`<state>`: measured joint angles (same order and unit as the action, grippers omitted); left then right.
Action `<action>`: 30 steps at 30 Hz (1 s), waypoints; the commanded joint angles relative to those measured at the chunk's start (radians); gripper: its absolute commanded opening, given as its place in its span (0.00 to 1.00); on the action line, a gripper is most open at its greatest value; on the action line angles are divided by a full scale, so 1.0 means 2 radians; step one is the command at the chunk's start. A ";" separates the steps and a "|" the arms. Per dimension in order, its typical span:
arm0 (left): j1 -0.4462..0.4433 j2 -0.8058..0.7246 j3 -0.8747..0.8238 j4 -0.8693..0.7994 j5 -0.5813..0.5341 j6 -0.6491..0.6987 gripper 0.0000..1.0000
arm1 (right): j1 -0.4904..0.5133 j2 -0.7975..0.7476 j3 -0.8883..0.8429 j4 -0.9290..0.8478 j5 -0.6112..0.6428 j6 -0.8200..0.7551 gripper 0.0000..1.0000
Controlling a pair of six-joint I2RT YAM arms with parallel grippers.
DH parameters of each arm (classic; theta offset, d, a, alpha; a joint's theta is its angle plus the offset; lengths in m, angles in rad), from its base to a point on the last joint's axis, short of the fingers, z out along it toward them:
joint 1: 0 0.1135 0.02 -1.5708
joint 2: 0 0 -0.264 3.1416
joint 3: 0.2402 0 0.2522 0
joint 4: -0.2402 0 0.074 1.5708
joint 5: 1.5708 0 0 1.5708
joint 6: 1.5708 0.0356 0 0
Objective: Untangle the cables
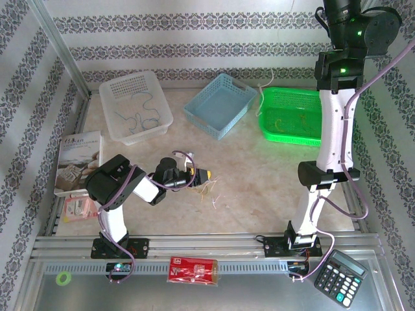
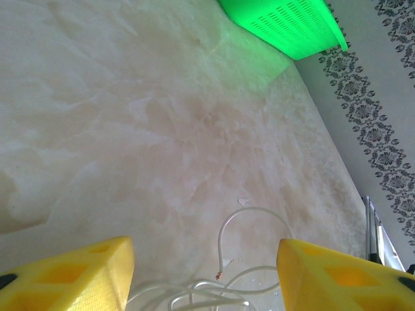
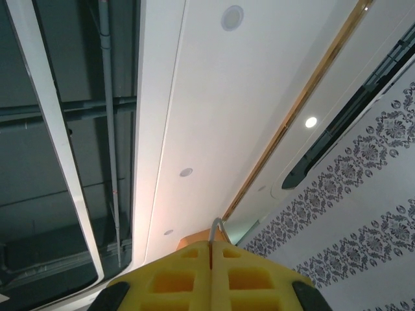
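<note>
Marbled beige table (image 1: 259,175), with a perforated green plastic basket (image 1: 285,137) far right. The left gripper (image 2: 204,259) has blocky yellow fingers (image 2: 78,275) standing well apart with nothing in them, right over the cables (image 2: 220,241). Those are thin, curly pale strands tangled mid-table on the near side, partly cut off at the frame edge. The right gripper (image 3: 212,246) points at the ceiling, pinched tight on one thin pale cable (image 3: 216,227) that's mostly hidden.

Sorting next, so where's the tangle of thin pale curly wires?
Top view: the tangle of thin pale curly wires lies on the marbled table, left of centre, beside the left gripper; its wrist view shows it between the yellow fingers.
</note>
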<state>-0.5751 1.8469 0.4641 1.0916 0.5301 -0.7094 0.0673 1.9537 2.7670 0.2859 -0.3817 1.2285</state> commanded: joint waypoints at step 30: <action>-0.002 -0.194 0.132 -0.227 -0.057 0.042 0.86 | 0.052 0.087 0.051 0.066 0.019 0.021 0.00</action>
<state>-0.5751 1.4780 0.6689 0.7067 0.4324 -0.6964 0.1547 2.1189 2.8349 0.3458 -0.3477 1.2545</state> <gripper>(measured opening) 0.856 0.052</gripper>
